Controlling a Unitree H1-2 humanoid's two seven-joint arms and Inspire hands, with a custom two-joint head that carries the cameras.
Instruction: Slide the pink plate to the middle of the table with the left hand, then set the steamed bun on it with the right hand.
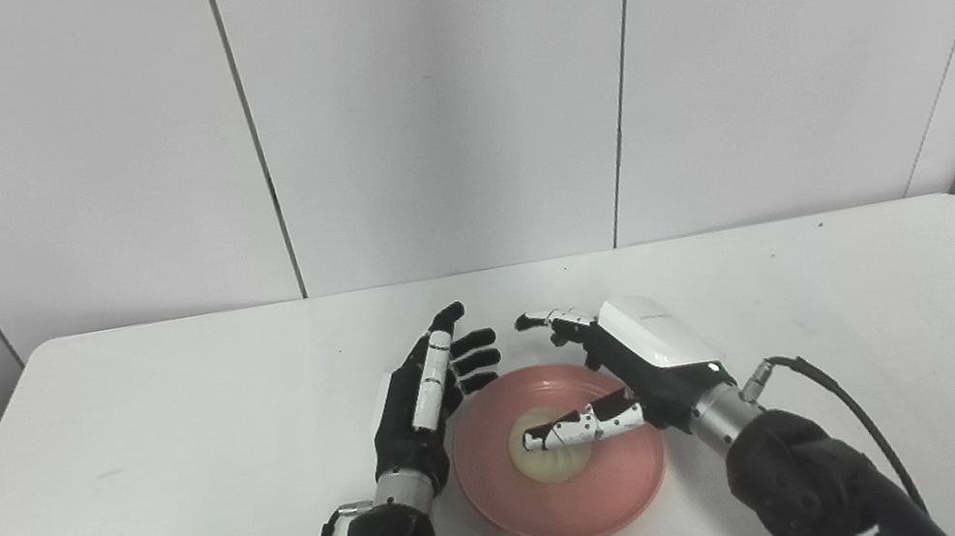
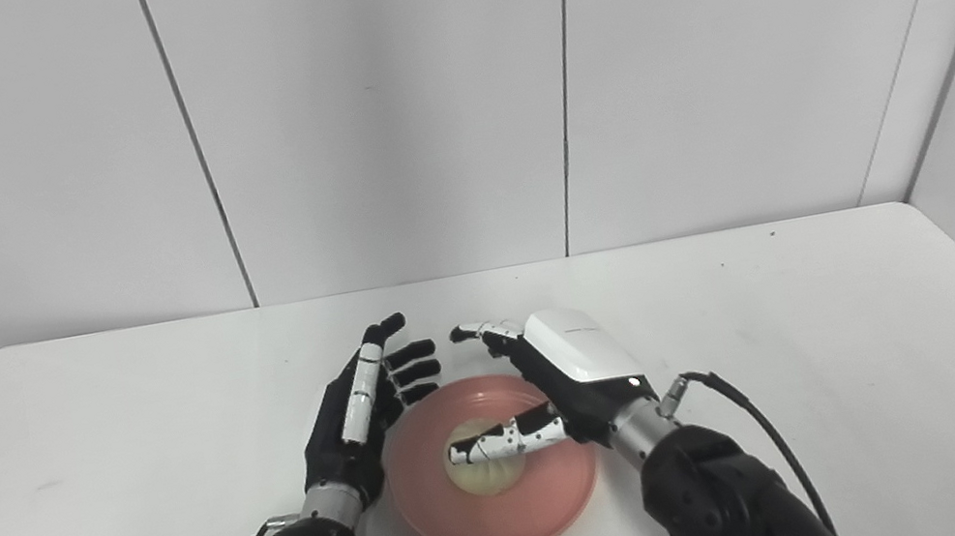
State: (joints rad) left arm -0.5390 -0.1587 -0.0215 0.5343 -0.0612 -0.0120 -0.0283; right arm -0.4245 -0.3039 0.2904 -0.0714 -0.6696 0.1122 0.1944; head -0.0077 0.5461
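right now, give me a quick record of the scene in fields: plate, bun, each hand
plate: pink plate on the white table, near the front middle
bun: steamed bun lying in the plate's centre
left hand: left hand open beside the plate's left rim, holding nothing
right hand: right hand open above the plate, its thumb over the bun, fingers spread
task state: bun already on the plate

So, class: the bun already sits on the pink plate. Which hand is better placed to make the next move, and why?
The right hand. It hangs directly over the steamed bun on the pink plate, fingers spread, so it probably just needs to lift away. The left hand waits open beside the plate's left rim.
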